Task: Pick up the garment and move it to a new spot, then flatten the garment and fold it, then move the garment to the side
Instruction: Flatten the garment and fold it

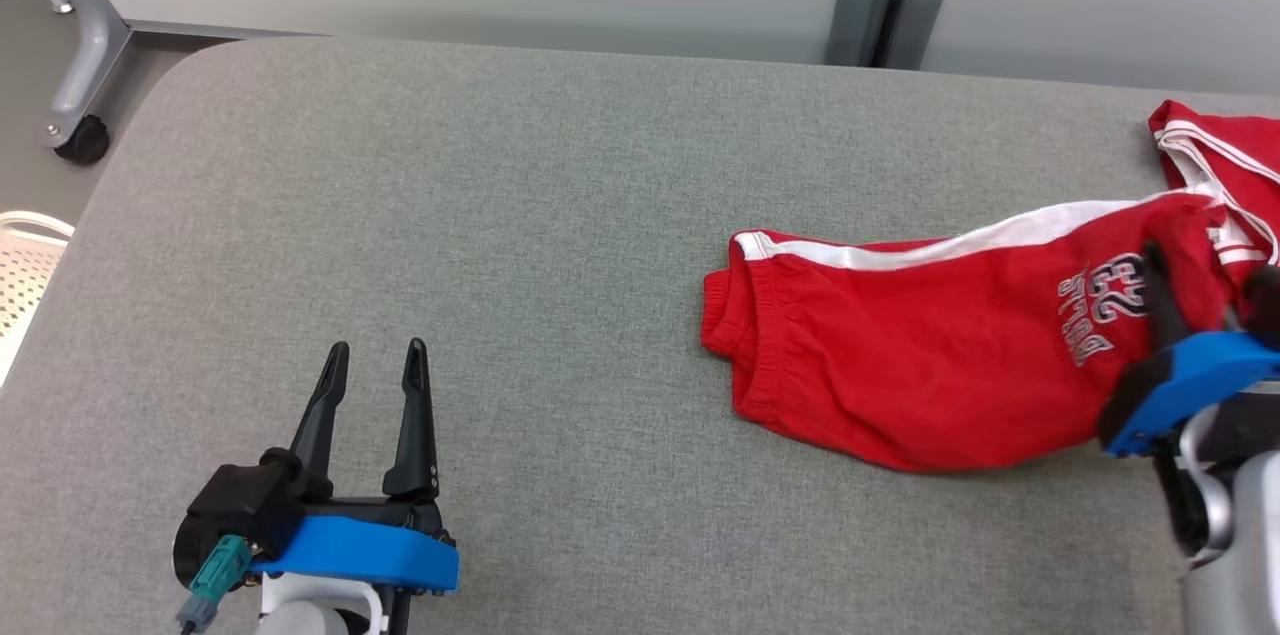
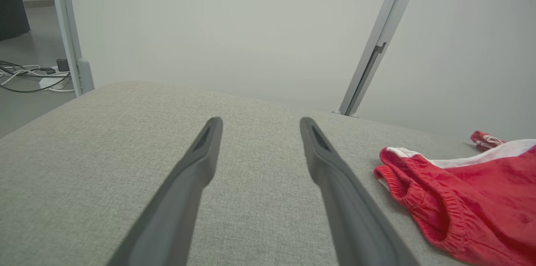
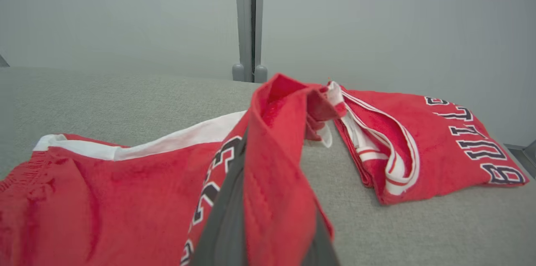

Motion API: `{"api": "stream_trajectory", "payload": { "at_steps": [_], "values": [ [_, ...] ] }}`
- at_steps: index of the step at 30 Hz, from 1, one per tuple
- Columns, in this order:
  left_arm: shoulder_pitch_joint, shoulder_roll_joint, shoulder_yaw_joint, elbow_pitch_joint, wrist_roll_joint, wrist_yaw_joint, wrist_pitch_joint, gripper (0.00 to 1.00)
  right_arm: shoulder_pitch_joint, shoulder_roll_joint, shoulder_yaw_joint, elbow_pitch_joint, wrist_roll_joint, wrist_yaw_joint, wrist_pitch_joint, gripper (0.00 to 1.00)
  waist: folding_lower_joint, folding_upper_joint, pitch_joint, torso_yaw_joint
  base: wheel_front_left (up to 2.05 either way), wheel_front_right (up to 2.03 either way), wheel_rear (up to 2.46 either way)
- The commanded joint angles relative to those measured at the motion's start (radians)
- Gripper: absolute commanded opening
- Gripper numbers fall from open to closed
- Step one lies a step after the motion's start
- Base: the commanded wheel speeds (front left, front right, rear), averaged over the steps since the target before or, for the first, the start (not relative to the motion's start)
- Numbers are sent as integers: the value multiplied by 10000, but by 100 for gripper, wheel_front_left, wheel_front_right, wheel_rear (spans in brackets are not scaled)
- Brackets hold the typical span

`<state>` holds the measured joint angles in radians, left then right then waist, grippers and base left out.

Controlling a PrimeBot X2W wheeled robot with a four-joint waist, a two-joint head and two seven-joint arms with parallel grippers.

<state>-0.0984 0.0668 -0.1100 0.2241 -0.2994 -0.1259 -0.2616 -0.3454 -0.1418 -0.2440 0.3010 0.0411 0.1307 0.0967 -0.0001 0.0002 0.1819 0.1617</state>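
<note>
R gripper (image 1: 1210, 300) is clamped tight on a fold of the red garment (image 1: 900, 355). In my R wrist view a band of red cloth runs up between my two dark fingers (image 3: 222, 220) and stands up past them as a raised ridge; fingertips are buried in cloth. The gripper sits at the lower R of the head view, over the garment's R end, next to the printed no. and lettering. The garment looks like shorts: white side stripe along the far edge, elastic waistband at the L end. It lies stretched L-R on the R half of the grey cloth-covered surface (image 1: 500, 215), with most of it flat and only the pinched part lifted. Beyond it, at the far R edge, is a folded red piece w/ white trim (image 1: 1230, 145), its dark block letters readable from the R wrist. Can't tell if it's separate or joined to the held cloth. L gripper (image 1: 378, 347) is at the lower L, jaws spread wide, nothing between them, fingers pointing away from me over bare surface, well apart from the waistband. A pale partition w/ a grey post (image 1: 890, 5) stands behind the surface. Off the L edge are a caster leg (image 1: 80, 135) and a white perforated basket (image 1: 25, 265).
</note>
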Motion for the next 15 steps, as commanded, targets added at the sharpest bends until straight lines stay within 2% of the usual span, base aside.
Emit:
{"api": "stream_trajectory", "payload": {
  "at_steps": [1, 4, 7, 11, 15],
  "values": [
    [52, 75, -38, 19, -44, -74, -39, 100, 283, 187, 358, -613, -185, 1, 289, 0, 1, -2, -36, 6, 0, 0, 0],
    [44, 104, -91, 12, -75, -74, -39, 100, 346, 289, 1262, -1226, -362, 1, 735, 0, 1, -2, -53, 18, 0, 0, 0],
    [-1, 112, -155, 5, -81, -74, -39, 100, 31, 355, 2294, -1254, -352, 1, 1129, 0, 1, -2, -41, 61, 0, 0, 0],
    [-125, 101, -260, -9, -149, -74, -39, 100, -524, 496, 3512, -565, -253, -1, 1549, 0, 1, -2, 39, 206, 0, 0, 0],
    [-200, 82, -334, -5, -166, -74, -39, 100, -976, 657, 4122, 321, -191, 1, 1751, 0, 1, -2, 112, 362, 0, 0, 0]
  ]
}}
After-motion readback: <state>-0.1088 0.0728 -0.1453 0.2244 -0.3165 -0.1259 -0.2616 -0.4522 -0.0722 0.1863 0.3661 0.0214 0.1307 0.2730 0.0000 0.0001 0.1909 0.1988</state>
